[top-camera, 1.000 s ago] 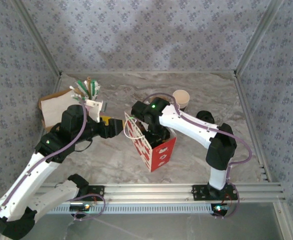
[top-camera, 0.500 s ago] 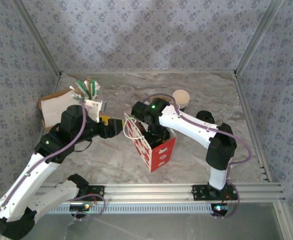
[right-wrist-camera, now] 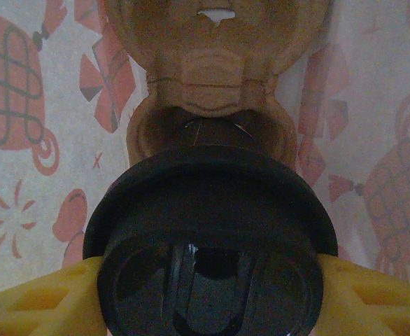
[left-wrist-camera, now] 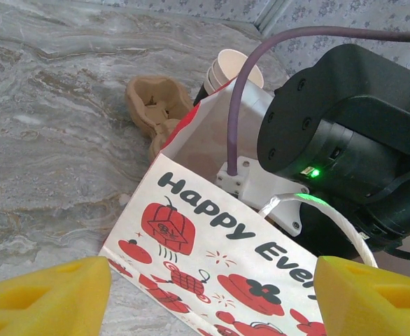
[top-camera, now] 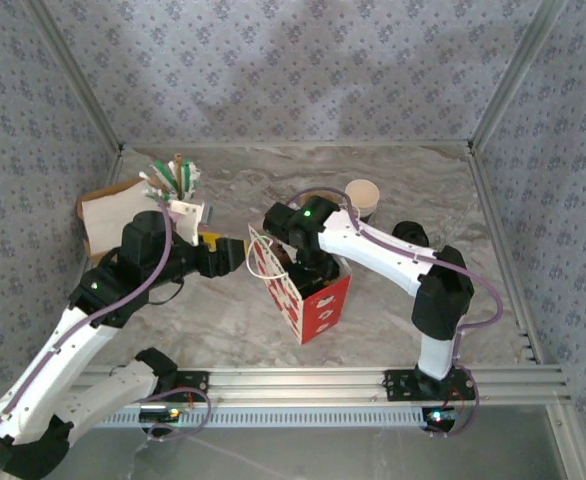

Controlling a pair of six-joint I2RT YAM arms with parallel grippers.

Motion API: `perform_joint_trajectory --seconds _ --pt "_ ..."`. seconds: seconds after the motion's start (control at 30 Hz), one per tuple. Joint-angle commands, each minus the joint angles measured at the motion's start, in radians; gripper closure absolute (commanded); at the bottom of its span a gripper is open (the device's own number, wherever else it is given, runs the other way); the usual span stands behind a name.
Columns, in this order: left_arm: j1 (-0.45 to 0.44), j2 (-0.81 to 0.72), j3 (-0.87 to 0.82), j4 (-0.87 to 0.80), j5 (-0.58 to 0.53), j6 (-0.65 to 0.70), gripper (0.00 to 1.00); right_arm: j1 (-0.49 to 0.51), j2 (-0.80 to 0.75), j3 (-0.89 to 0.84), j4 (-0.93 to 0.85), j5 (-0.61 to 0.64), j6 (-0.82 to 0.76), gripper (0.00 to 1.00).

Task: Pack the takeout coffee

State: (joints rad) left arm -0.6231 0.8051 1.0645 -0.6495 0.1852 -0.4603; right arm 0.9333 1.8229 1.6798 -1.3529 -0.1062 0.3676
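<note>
Holding the takeout coffee [right-wrist-camera: 208,210] by its lid inside the red paper bag [top-camera: 318,305], right gripper [right-wrist-camera: 208,294] pinches it; cup axis apparently points down toward the cardboard carrier [right-wrist-camera: 212,77] at the bag's bottom. Left gripper [left-wrist-camera: 208,297] spread, just outside the bag's rim

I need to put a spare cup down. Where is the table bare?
Bare marble: the back strip between the stirrer bundle and the tan cup; the right side between the right arm and the wall; the front between the red bag and the rail. Crowded: the left rear corner and around the bag.
</note>
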Motion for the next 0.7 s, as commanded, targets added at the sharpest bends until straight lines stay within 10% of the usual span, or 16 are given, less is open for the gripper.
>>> perform_joint_trajectory --seconds 0.0,0.67 --pt "-0.005 -0.011 -0.008 0.024 -0.015 0.014 0.24 -0.008 0.012 -0.02 0.008 -0.013 -0.018 0.37" --pt "-0.006 -0.001 -0.006 0.03 -0.015 0.017 0.23 -0.011 0.02 -0.017 0.014 -0.019 -0.024 0.37"
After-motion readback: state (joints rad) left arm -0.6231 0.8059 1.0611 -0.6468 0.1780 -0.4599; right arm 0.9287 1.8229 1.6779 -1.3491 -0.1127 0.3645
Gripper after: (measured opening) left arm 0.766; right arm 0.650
